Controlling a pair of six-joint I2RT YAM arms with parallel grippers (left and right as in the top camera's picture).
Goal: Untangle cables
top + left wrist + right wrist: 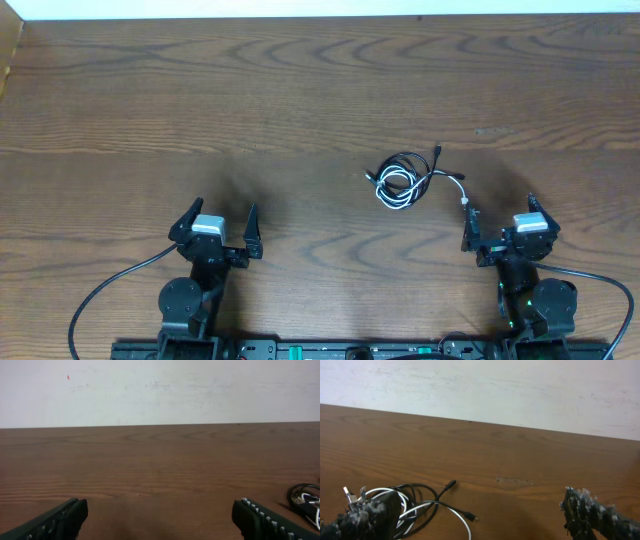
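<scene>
The cables point(400, 182) lie as one small bundle on the wooden table point(300, 100), right of centre: a black cord and a white cord looped through each other. In the right wrist view the bundle point(415, 485) sits low on the left, partly behind my left finger, with a black plug point(450, 483) pointing away. My right gripper point(500, 215) is open, just right of and nearer than the bundle, and holds nothing. My left gripper point(220, 222) is open and empty, well to the bundle's left. The left wrist view catches the cables point(305, 497) at its right edge.
Thick black arm cables point(110, 285) curve outward from both wrists toward the near edge. A white wall point(160, 390) rises behind the table's far edge. A pale scuff point(512, 480) marks the wood beyond the right gripper.
</scene>
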